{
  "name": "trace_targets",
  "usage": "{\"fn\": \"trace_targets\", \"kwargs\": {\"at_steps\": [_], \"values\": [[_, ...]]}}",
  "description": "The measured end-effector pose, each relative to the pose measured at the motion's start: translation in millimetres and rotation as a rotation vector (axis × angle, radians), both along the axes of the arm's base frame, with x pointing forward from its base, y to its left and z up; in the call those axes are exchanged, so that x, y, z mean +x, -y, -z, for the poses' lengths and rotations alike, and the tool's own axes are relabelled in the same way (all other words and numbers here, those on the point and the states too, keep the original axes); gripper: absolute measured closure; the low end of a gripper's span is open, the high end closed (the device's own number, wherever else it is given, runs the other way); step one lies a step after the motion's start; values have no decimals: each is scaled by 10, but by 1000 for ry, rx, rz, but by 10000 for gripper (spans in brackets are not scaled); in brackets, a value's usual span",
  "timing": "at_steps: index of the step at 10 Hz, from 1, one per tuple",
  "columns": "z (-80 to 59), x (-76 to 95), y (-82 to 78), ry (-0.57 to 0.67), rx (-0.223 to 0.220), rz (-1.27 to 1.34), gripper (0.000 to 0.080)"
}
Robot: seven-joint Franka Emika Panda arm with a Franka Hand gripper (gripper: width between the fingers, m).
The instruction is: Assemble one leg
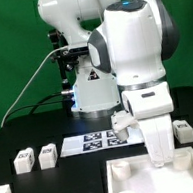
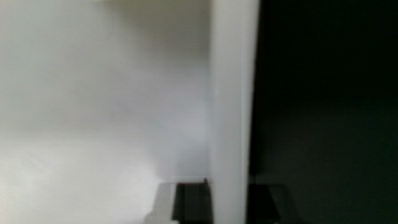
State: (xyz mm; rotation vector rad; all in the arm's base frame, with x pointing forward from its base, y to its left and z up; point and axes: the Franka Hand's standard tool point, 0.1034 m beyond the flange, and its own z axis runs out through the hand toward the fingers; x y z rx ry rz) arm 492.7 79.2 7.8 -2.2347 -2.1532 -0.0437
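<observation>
gripper [image 1: 161, 158] closed on rim of panel [image 1: 125, 171]

The marker board [image 1: 91, 141] lies on the black table [image 1: 29, 130], green curtain [image 1: 1, 49] behind

A plain green wall [image 1: 6, 48] fills the background of the exterior view. Below it stretches a black table [image 1: 29, 130], matte and dark. The light falls evenly and brightly across both.
</observation>
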Motion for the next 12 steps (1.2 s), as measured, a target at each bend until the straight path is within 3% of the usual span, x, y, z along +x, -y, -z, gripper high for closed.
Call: {"fn": "trace_targets", "kwargs": {"at_steps": [1, 2, 3, 5, 8, 12], "values": [[5, -1, 2, -1, 0, 1, 658], [9, -3, 4, -2, 0, 1, 658], [12, -5, 5, -2, 0, 1, 475], [16, -8, 7, -3, 0, 2, 214], [24, -12, 10, -5, 0, 2, 154], [29, -15, 13, -6, 1, 3, 150]]}}
